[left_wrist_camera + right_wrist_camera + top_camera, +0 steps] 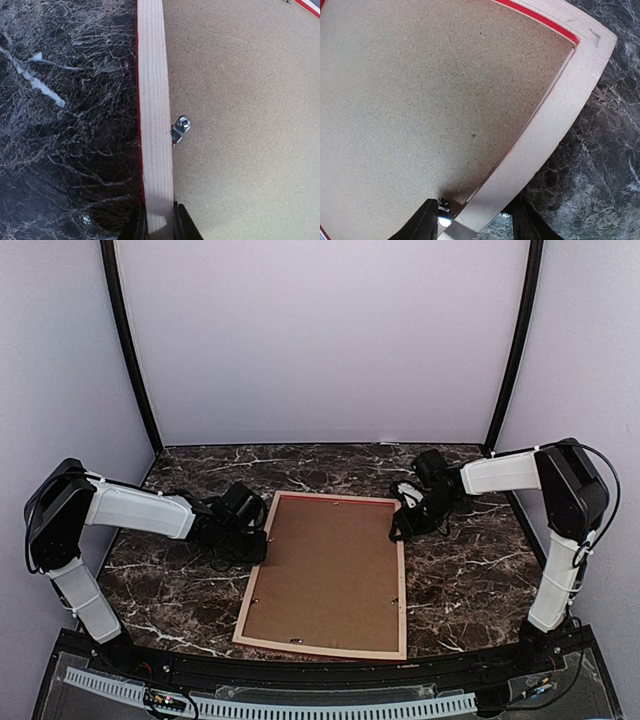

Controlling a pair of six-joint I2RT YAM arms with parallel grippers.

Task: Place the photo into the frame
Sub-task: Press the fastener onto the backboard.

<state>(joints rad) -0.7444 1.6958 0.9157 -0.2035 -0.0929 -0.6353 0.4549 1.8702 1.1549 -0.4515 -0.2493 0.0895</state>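
Frame lies face-down on the surface, backing board seated; the photo is hidden, probably underneath.
My left tool pinches its left side and my right tool is spread astride the right, beside a clip. Fastening looks left.

White shells and bulky black joints make up the left arm and right arm. Black cables loop alongside them. The left gripper and right gripper have black fingers.

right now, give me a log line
frame face down | board in it | left tool shut on frame rail | right tool open astride rail | photo unseen
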